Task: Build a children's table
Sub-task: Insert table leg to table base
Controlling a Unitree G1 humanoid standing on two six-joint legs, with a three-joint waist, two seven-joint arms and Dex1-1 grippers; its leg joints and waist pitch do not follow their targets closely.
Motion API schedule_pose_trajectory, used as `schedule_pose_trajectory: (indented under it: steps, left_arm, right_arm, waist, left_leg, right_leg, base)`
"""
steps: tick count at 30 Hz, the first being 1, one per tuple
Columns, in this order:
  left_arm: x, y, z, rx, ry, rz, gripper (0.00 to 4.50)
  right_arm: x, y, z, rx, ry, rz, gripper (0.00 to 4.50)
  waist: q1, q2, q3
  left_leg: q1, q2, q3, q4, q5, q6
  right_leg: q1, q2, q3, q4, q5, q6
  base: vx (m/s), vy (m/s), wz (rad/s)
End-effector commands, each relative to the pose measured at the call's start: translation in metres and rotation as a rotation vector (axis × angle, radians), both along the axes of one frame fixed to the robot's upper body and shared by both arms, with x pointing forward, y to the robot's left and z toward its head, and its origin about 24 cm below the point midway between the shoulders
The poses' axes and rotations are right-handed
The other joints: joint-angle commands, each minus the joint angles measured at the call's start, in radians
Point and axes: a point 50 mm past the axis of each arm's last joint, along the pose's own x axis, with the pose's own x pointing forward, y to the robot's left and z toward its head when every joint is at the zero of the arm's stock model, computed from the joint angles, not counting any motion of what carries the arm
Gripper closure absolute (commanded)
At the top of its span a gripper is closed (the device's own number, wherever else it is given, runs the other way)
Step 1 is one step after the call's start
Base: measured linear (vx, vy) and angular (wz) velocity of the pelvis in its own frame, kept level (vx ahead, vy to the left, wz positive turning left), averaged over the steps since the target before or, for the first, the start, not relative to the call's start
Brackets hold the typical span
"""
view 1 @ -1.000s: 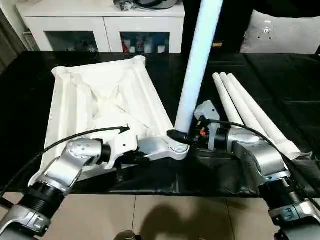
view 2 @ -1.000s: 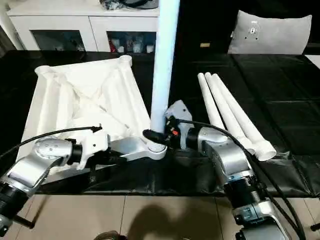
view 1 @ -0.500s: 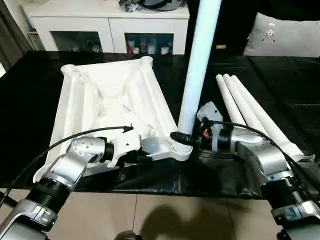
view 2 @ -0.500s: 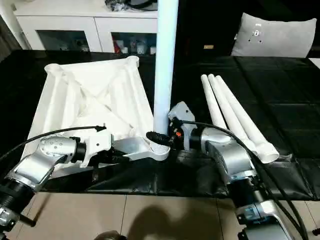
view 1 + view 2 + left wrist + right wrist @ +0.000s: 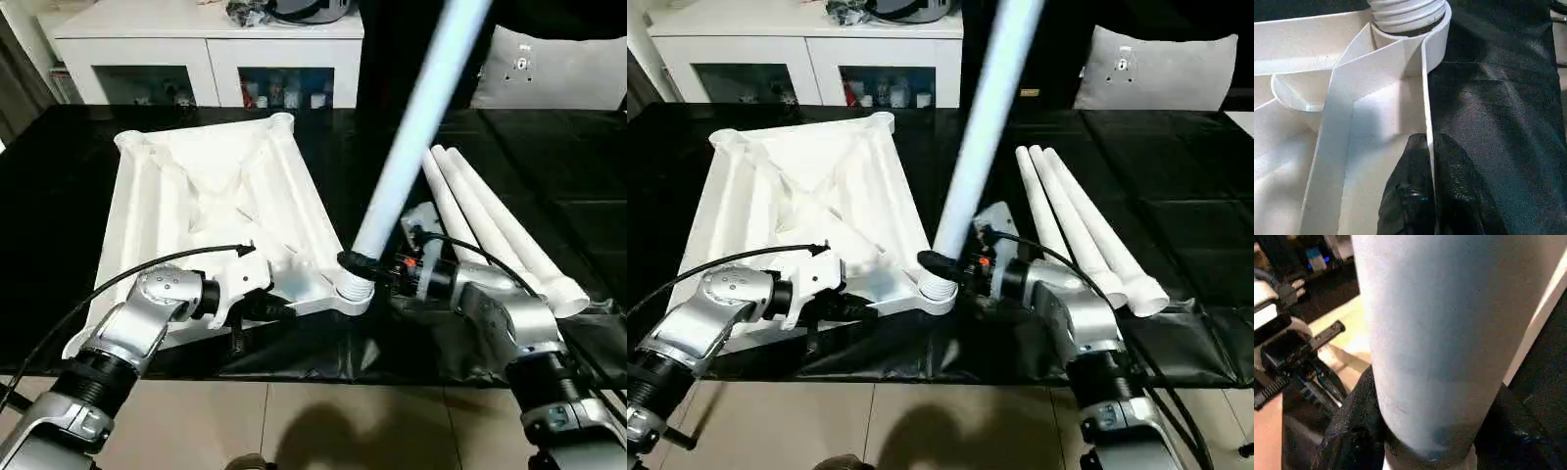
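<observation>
Black desk (image 5: 549, 147): our right jaws (image 5: 364, 269) pinch the tilted leg (image 5: 407, 162) at its socket; left jaws (image 5: 1422, 196) clamp the tabletop (image 5: 206, 196) rim.

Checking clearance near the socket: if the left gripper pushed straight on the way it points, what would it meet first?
Probably the corner socket holding the leg's threaded end. The left gripper straddles the tabletop's edge wall, which runs straight there.

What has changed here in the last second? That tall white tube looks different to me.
The leg in the right end effector has tipped: it stood nearly upright, now its top leans toward the robot's right, its base still at the tabletop's near corner socket. The left end effector still grips the tabletop's rim, and the three spare legs lie where they were.
</observation>
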Motion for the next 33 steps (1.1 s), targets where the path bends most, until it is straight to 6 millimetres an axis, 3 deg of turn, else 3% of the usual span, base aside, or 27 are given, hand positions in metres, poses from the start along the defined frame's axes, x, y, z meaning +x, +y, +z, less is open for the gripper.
schedule_pose_trajectory:
  steps: [1, 2, 8, 9, 10, 12, 15, 17, 20, 22, 25, 33]
  left_arm:
    - [-0.004, -0.012, -0.001, -0.045, -0.006, -0.046, 4.50]
    - [-0.004, -0.012, -0.001, -0.042, -0.010, -0.050, 4.50]
    - [-0.005, -0.013, -0.003, 0.004, -0.044, -0.080, 4.50]
    - [-0.006, -0.014, -0.004, 0.011, -0.046, -0.083, 4.50]
    - [-0.006, -0.014, -0.004, 0.013, -0.046, -0.083, 4.50]
    - [-0.006, -0.014, -0.005, 0.023, -0.048, -0.089, 4.50]
    - [-0.006, -0.013, -0.006, 0.081, -0.054, -0.136, 4.50]
    - [-0.005, -0.012, -0.004, 0.091, -0.054, -0.152, 4.50]
    - [-0.001, -0.011, -0.001, 0.101, -0.057, -0.170, 4.50]
    - [0.001, -0.011, 0.000, 0.116, -0.061, -0.184, 4.50]
    - [0.008, -0.011, 0.004, 0.139, -0.070, -0.204, 4.50]
    - [0.021, -0.008, 0.012, 0.129, -0.061, -0.171, 4.50]
  right_arm:
    - [-0.011, -0.007, -0.028, -0.050, 0.112, -0.031, 2.59]
    - [-0.013, -0.008, -0.030, -0.060, 0.108, -0.029, 2.59]
    - [-0.019, -0.011, -0.035, -0.170, 0.052, -0.012, 2.59]
    - [-0.019, -0.011, -0.036, -0.208, 0.032, 0.000, 2.59]
    - [-0.019, -0.010, -0.037, -0.228, 0.023, 0.006, 2.59]
    - [-0.019, -0.009, -0.038, -0.265, 0.013, 0.033, 2.59]
    - [-0.018, -0.003, -0.040, -0.327, 0.004, 0.132, 2.59]
    - [-0.017, -0.001, -0.039, -0.341, 0.011, 0.170, 2.59]
    - [-0.017, 0.001, -0.040, -0.371, 0.029, 0.240, 2.59]
    - [-0.018, 0.002, -0.041, -0.390, 0.035, 0.274, 2.59]
    - [-0.018, 0.004, -0.042, -0.425, 0.035, 0.331, 2.59]
    - [-0.018, 0.009, -0.044, -0.421, 0.033, 0.354, 2.59]
  waist:
    - [-0.003, -0.002, -0.058]
    - [-0.002, 0.004, -0.058]
    - [0.001, 0.003, -0.056]
    - [0.001, 0.014, -0.056]
    - [-0.003, 0.008, -0.054]
    - [-0.001, 0.013, -0.053]
    - [-0.004, 0.009, -0.052]
    - [-0.008, 0.015, -0.047]
    - [-0.011, 0.012, -0.042]
    - [-0.007, 0.010, -0.053]
    - [-0.007, 0.009, -0.057]
    - [-0.011, 0.005, -0.054]
  left_leg:
    - [0.017, 0.059, -0.012, -0.087, -0.206, 0.010]
    - [0.016, 0.058, -0.013, -0.088, -0.212, 0.006]
    - [0.018, 0.060, -0.015, -0.094, -0.240, -0.004]
    - [0.019, 0.060, -0.016, -0.093, -0.248, -0.009]
    - [0.019, 0.060, -0.015, -0.096, -0.264, -0.012]
    - [0.021, 0.060, -0.017, -0.097, -0.285, -0.014]
    - [0.019, 0.058, -0.017, -0.099, -0.298, -0.013]
    - [0.022, 0.059, -0.019, -0.102, -0.337, -0.019]
    - [0.037, 0.059, -0.021, -0.106, -0.403, -0.033]
    - [0.033, 0.063, -0.020, -0.110, -0.326, -0.021]
    - [0.027, 0.059, -0.015, -0.105, -0.263, -0.002]
    - [0.030, 0.062, -0.015, -0.112, -0.315, -0.012]
  right_leg:
    - [0.036, -0.086, 0.045, -0.082, -0.094, -0.249]
    - [0.036, -0.086, 0.045, -0.082, -0.109, -0.245]
    - [0.032, -0.086, 0.046, -0.089, -0.150, -0.227]
    - [0.030, -0.087, 0.047, -0.088, -0.155, -0.225]
    - [0.031, -0.084, 0.046, -0.090, -0.161, -0.222]
    - [0.029, -0.087, 0.047, -0.092, -0.187, -0.221]
    - [0.030, -0.087, 0.048, -0.096, -0.218, -0.213]
    - [0.026, -0.087, 0.048, -0.100, -0.284, -0.201]
    - [0.023, -0.094, 0.053, -0.116, -0.408, -0.185]
    - [0.033, -0.089, 0.052, -0.108, -0.278, -0.199]
    - [0.037, -0.083, 0.046, -0.099, -0.150, -0.224]
    - [0.037, -0.088, 0.047, -0.105, -0.215, -0.229]
  base:
    - [0.000, 0.000, 0.00]
    - [0.000, 0.000, 0.00]
    - [0.000, 0.000, 0.00]
    - [0.000, 0.000, 0.00]
    - [0.000, 0.000, 0.00]
    - [0.000, 0.000, 0.00]
    - [0.000, 0.000, 0.00]
    - [0.000, 0.000, 0.00]
    - [0.000, 0.000, 0.00]
    - [0.000, 0.000, 0.00]
    - [0.000, 0.000, 0.00]
    - [0.000, 0.000, 0.00]
